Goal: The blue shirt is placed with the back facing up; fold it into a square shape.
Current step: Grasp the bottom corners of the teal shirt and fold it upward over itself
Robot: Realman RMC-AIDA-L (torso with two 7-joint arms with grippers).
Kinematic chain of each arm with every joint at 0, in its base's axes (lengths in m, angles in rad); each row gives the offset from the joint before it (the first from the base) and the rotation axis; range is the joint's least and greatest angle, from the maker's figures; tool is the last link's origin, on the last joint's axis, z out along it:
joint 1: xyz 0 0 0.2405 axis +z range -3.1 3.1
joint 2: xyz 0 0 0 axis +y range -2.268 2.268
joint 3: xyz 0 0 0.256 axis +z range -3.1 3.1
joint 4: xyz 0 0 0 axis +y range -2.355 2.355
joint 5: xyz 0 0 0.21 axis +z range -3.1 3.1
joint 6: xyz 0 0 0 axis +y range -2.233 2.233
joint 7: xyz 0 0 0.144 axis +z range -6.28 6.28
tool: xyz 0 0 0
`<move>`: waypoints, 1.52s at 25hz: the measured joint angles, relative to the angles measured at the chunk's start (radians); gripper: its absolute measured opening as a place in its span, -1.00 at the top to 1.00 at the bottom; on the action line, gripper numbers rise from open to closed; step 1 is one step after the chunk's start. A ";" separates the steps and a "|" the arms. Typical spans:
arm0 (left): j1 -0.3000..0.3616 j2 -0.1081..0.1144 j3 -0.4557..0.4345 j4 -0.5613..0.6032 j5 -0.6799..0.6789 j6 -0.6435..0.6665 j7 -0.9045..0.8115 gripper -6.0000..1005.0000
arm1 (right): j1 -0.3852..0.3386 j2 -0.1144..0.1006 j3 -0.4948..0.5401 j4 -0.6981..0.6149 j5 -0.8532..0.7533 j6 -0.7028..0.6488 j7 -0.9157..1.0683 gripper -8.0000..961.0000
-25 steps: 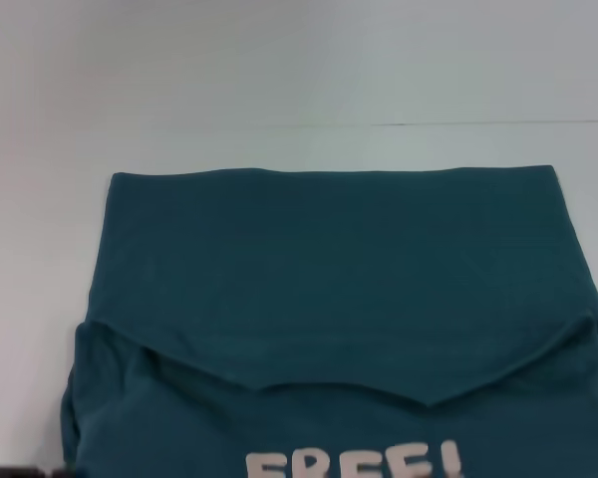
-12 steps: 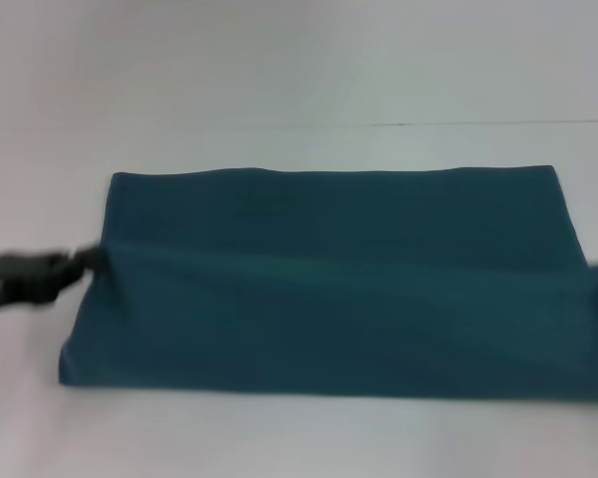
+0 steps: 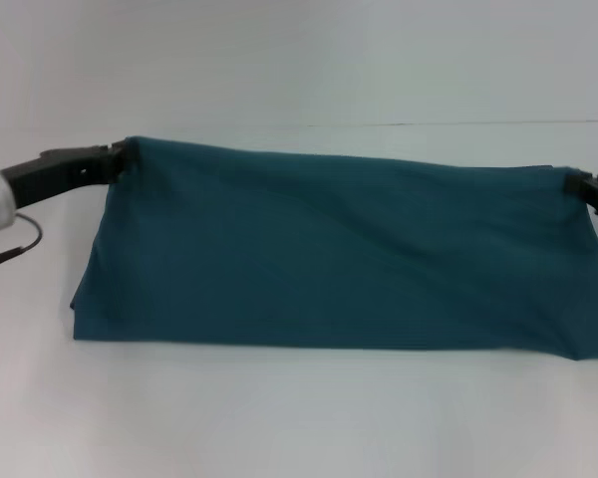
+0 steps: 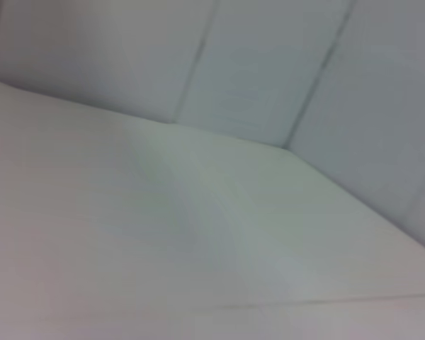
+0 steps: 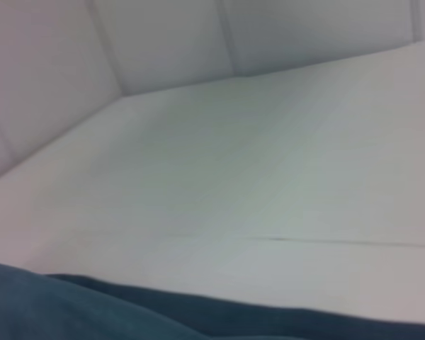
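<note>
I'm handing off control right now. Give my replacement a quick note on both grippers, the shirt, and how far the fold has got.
Left gripper: shut on the blue shirt's far left corner.
Right gripper: shut on the far right corner.
Shirt: on the white table, doubled into a wide band, plain side up, far edge held by both grippers.
Done: a lengthwise fold.
Left: release, then fold sideways to a square.

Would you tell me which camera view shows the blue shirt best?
The head view: the whole blue shirt shows, stretched between the left gripper and right gripper. The right wrist view catches an edge strip; the left wrist view shows none.
</note>
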 joint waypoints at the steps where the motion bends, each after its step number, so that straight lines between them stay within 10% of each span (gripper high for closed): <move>1: -0.013 -0.002 0.006 -0.015 -0.001 -0.037 0.003 0.98 | 0.016 0.000 -0.003 0.024 0.003 0.047 -0.013 0.92; 11: -0.097 -0.047 0.121 -0.086 -0.081 -0.393 0.073 0.98 | 0.123 0.033 -0.036 0.112 0.029 0.377 -0.129 0.91; 34: -0.124 -0.075 0.127 -0.127 -0.123 -0.539 0.178 0.69 | 0.140 0.077 -0.156 0.136 0.101 0.592 -0.166 0.90; 38: -0.117 -0.076 0.127 -0.122 -0.175 -0.562 0.180 0.48 | 0.143 0.077 -0.163 0.131 0.125 0.627 -0.165 0.54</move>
